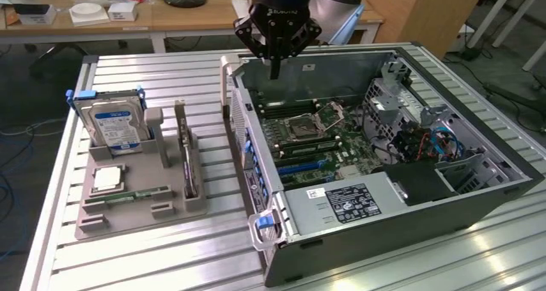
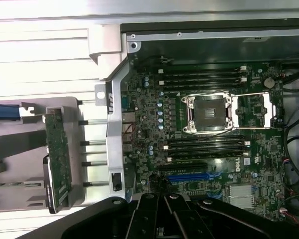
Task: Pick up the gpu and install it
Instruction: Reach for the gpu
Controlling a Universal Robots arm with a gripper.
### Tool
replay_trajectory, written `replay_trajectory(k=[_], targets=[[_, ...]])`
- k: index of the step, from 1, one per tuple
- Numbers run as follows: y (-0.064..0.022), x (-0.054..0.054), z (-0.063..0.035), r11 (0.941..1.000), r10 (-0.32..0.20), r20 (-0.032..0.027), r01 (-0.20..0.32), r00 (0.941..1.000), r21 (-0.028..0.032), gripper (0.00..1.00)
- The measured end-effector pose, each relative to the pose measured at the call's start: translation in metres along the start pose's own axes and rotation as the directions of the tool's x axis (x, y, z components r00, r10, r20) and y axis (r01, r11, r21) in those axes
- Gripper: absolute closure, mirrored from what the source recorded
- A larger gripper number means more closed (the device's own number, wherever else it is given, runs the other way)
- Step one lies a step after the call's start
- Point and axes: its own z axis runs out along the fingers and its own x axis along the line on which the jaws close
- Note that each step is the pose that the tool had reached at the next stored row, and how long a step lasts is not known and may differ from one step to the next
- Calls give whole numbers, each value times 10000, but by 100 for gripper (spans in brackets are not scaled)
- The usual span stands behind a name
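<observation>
A ribbed metal counter [image 1: 153, 259] is seen carrying everything in the scene. Toward the exterior view's right, a large open computer case [image 1: 477, 201] is laid on its side, with its motherboard [image 1: 316, 144] exposed and a grey power supply [image 1: 341, 204] mounted at the near end. Toward the exterior view's left, just beside the case, a grey holder tray [image 1: 137, 195] is placed flat on the counter. A silver hard drive [image 1: 115, 125] with a blue label is stood upright in the far part of the tray. The gpu [image 1: 188, 160] is held on its edge in a slot along the side of the tray nearest the case, untouched; in the wrist view its green board [image 2: 57, 159] is seen end-on beside the case wall. The black end effector [image 1: 275, 70] is positioned above the far edge of the case, well apart from the gpu, with its fingers closed together to a narrow point and nothing held between them. A processor socket [image 1: 307, 125] is found at the middle of the motherboard, and a narrow green memory stick [image 1: 140, 193] is laid in the tray
</observation>
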Motion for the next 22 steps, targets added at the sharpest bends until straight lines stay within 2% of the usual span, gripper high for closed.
replay_trajectory(k=[22], targets=[[-19, 251, -6, 10000, 0, 0, 0, 10000, -1, 90]])
